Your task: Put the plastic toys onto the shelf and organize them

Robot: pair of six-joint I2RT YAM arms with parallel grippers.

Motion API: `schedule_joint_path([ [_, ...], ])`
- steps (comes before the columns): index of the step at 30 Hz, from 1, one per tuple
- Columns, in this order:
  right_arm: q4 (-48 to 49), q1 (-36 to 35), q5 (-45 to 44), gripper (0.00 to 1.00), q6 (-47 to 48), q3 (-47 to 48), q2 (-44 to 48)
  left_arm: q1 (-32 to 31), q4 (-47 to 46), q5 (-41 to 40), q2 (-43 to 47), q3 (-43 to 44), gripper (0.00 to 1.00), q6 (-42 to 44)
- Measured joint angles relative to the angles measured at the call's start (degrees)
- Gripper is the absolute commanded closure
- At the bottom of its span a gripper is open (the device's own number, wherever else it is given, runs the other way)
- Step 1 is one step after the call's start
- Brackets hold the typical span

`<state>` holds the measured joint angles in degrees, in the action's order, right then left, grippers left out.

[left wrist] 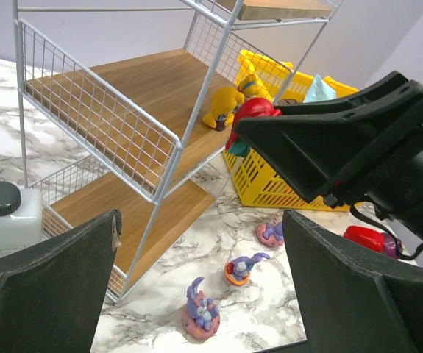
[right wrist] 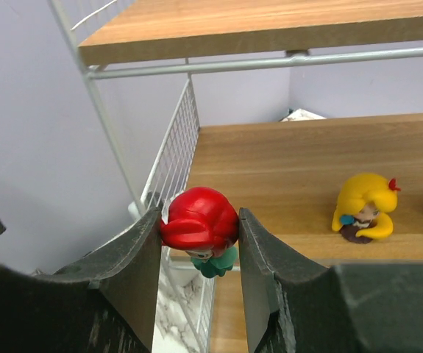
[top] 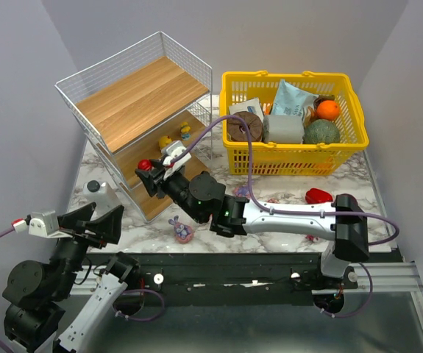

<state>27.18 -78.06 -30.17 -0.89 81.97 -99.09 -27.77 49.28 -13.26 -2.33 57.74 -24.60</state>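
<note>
right gripper (right wrist: 198, 229): jaws partly closed, clamped on the red-haired toy (right wrist: 198, 219) from both sides; fingers (right wrist: 139, 257) pressed flat to its head
red-haired toy position: held at the front edge of the middle board, close to the side wire wall; green-blue body hung below the red head; couldn't tell if it touched the wood
left gripper (left wrist: 200, 228): jaws spread wide, nothing between them, nothing held; hung high over the table (left wrist: 299, 294) off the shelf's front corner
shelf (top: 137, 99): slanted white wire rack with three wooden boards, at the rear left of the table; top board bare
yellow-haired toy (right wrist: 365, 206): sat on the middle board, well apart from the held toy, upright
second yellow toy (top: 185, 132): also on the middle board, just beside the first, further back
near purple toy (left wrist: 200, 312): on the marble in front of the shelf, upright
middle purple toy (left wrist: 240, 268): on the marble, just beyond the near one
far pink toy (left wrist: 270, 233): on the marble, near the basket's front wall
yellow basket (top: 292, 158): right of the shelf, filled with groceries
red pepper (top: 315, 195): on the table in front of the basket, beside the right arm
white bottle (left wrist: 1, 213): dark cap, stood just beside the shelf's bottom tier on its left side
</note>
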Motion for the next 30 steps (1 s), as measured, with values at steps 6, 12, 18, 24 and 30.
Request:
schedule_joint_path([
  [6, 3.23, 2.43, 2.97, 0.78, -1.25, -0.33, -1.46, 0.0, -0.33, -0.07, -0.17, 0.0, 0.01, 0.11],
  [12, 4.39, 3.58, 5.22, 0.78, -2.4, -0.17, -4.72, 0.0, -0.37, -0.07, -0.33, 0.02, 0.01, 0.42],
  [18, 4.42, 4.22, 6.19, 0.78, -3.08, 1.51, -8.2, 0.0, -0.28, -0.09, -0.42, 1.7, 0.01, 0.87],
  [24, 4.46, 4.57, 6.43, 0.75, -3.58, 2.56, -10.03, 0.0, -0.31, -0.42, -0.42, 2.6, 0.01, 1.18],
  [30, 4.37, 4.96, 6.49, 0.68, -3.78, 3.41, -10.75, 0.0, -0.28, -0.79, -0.46, 2.6, 0.01, 1.31],
])
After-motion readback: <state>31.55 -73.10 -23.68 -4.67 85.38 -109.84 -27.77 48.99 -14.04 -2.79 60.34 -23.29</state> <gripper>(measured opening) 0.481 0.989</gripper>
